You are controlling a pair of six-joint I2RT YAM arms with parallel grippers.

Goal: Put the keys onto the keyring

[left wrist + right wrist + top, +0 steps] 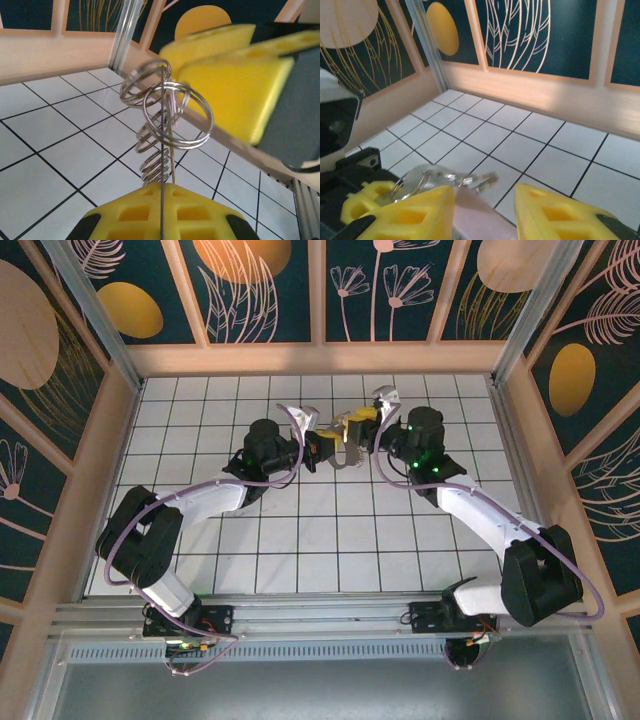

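Above the far tiles of the floor (330, 540), the keyring (163, 150) (a thin wire threaded with silvery rings) was clamped in the closed left gripper (162, 195), while the lilac-headed key (480, 220) was pinched by the right gripper (485, 192), just beside it.

No legible text or markings

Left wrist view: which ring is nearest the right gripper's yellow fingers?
The large front ring, its rim overlapping a yellow finger; the other large ring lies up-left, the small ones stack below.
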